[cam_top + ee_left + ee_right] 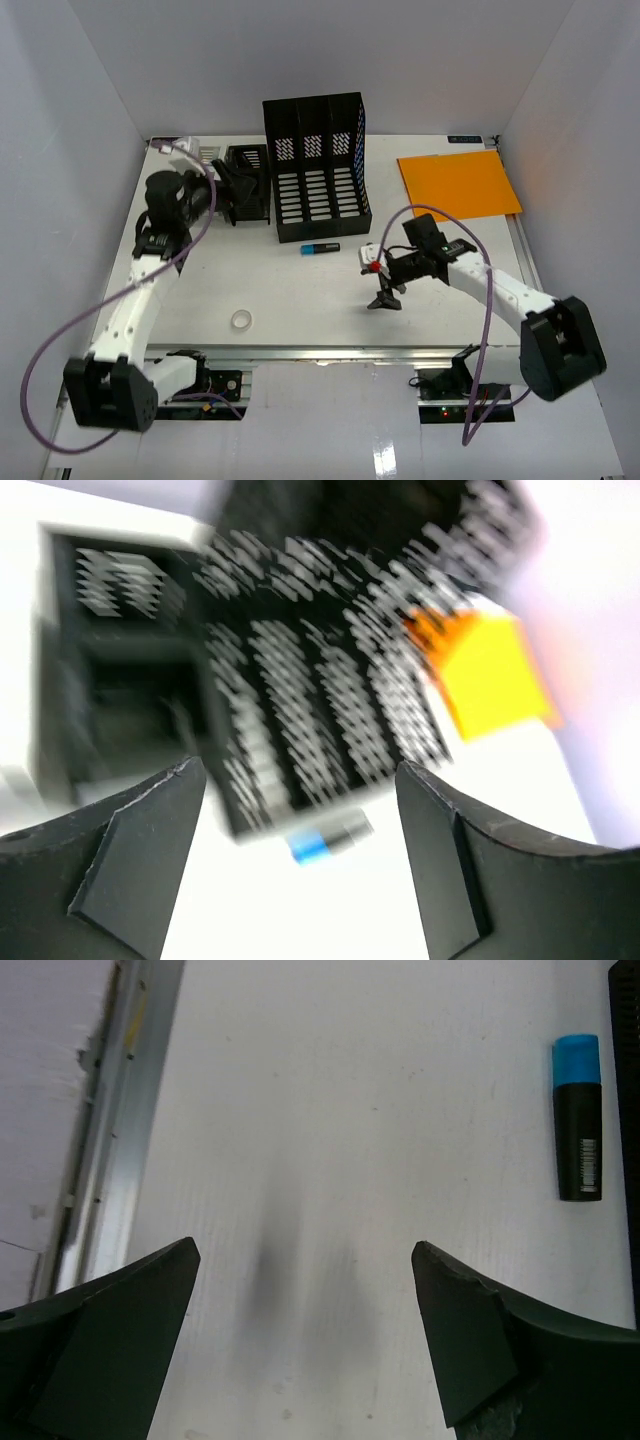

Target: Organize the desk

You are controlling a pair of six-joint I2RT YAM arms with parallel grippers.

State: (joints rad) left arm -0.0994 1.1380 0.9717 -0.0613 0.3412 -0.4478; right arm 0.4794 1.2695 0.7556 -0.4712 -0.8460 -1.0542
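The desk (300,290) is a white tabletop with a metal rail (330,352) along its front edge. A black marker with a blue cap (320,248) lies in front of a black three-slot file rack (315,170). My left gripper (228,195) hovers by a small black mesh box (250,180), open and empty. In the blurred left wrist view, the gripper (298,770) frames the marker (330,840) and the rack (330,680). My right gripper (385,295) hangs over bare desk, open and empty (305,1260). The marker (578,1120) lies off to one side of it.
An orange folder (460,185) lies flat at the back right. A small tape ring (241,320) sits near the front left. A white item (185,148) rests in the back left corner. Pale walls enclose the desk on three sides.
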